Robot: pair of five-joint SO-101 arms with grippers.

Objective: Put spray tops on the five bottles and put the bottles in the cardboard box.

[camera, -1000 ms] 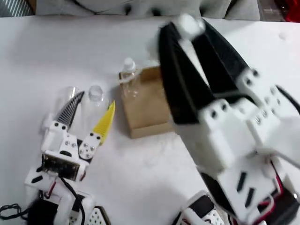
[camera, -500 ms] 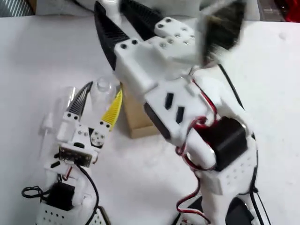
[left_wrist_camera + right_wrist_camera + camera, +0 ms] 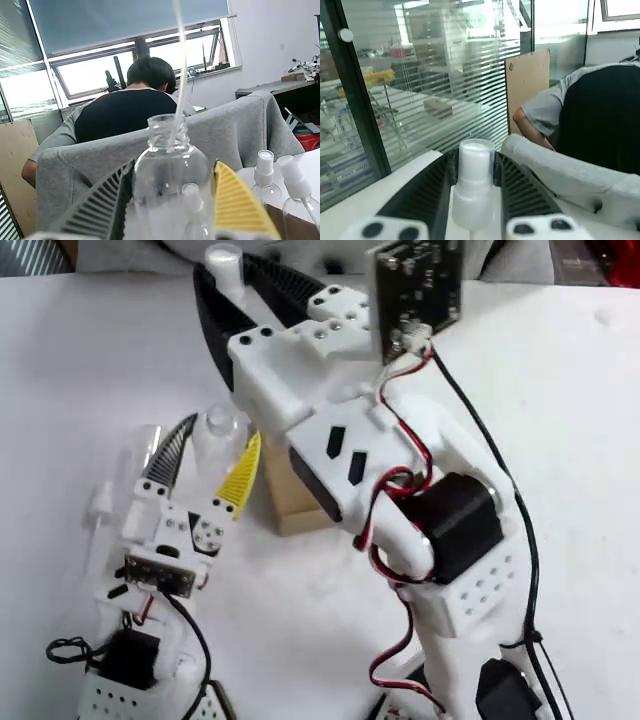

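Steadying the open bottle (image 3: 167, 185) upright beside the cardboard box (image 3: 290, 505), my left gripper (image 3: 222, 432) pinched its body, neck up. My right gripper (image 3: 228, 275), clamped on 1 spray top (image 3: 472, 185), hung above so the dip tube (image 3: 179, 75) reached into that neck.

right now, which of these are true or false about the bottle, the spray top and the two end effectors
1. The left end effector is shut on a clear plastic bottle with an open neck. True.
2. The right end effector is open and holds nothing. False: it is shut on a white plastic spray top.
3. The spray top's thin tube reaches down into the bottle's neck. True.
4. The gripped bottle stands inside the brown cardboard box. False: it is beside the box, between the left end effector's fingers.
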